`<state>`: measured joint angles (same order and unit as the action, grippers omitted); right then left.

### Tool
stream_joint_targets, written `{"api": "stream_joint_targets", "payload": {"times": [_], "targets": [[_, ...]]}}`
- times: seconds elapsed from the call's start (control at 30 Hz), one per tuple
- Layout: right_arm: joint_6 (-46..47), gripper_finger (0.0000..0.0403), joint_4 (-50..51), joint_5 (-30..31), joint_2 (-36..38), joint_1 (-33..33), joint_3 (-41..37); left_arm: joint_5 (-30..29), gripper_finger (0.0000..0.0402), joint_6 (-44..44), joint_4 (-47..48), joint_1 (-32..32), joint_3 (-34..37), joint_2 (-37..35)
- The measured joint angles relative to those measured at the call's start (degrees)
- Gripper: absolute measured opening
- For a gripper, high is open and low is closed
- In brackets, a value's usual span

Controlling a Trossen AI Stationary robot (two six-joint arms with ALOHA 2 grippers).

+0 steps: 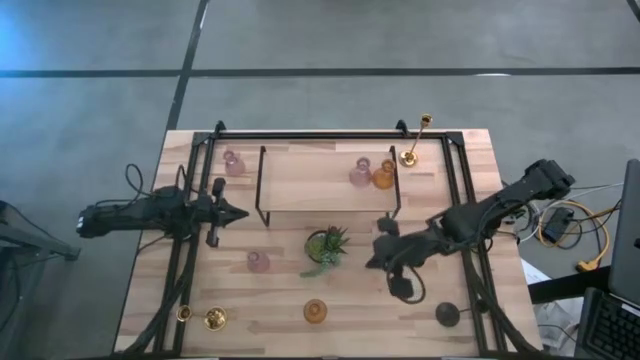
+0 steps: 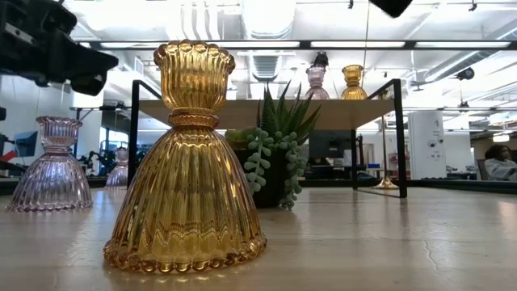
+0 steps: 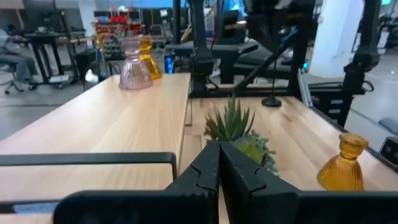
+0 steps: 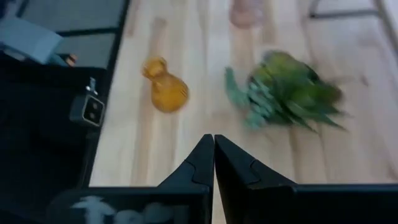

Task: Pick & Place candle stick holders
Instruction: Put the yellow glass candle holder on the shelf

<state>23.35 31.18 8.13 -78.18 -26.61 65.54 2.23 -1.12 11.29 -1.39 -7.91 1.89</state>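
Amber holder (image 2: 185,162) upright, long axis vertical.

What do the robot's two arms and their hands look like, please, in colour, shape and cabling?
Both arms are dark, nearly black, built of chunky jointed segments. The left hand and right hand each end in two tapered, pointed black fingers with stepped inner edges. A thin black cable loops off the left arm; yellow and white cables lie beside the right arm's base. No markings are readable.
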Motion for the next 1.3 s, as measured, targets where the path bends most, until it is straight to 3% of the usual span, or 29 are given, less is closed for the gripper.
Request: {"api": "stream_joint_targets", "payload": {"times": [0.17,0.37,0.47,0.67,0.97,1.3], "targets": [[-1.86,0.0008,-10.13,-0.41,-3.06,-1.32,-7.59,-0.06,0.0012,0.25,1.73,0.0,-3.22,0.0],[-1.52,0.0008,-33.66,-0.42,-7.34,-1.25,-16.08,1.09,0.0012,0.67,3.96,0.02,-5.52,0.0],[-4.93,0.0008,-39.37,-0.41,-9.77,-1.26,-17.67,1.12,0.0012,0.97,4.78,0.02,-6.48,0.0],[-8.35,0.0008,-39.39,-0.2,-16.99,-1.16,-17.32,1.52,0.0012,1.0,4.76,0.02,-7.05,0.0],[-10.68,0.0016,-39.56,-2.81,-26.89,-1.14,-10.04,1.6,0.0012,1.01,4.68,0.04,-7.05,0.0],[-10.49,0.0125,-40.42,-4.11,-32.1,-1.14,-4.67,1.58,0.0012,1.21,4.72,0.04,-7.05,0.0]]}}
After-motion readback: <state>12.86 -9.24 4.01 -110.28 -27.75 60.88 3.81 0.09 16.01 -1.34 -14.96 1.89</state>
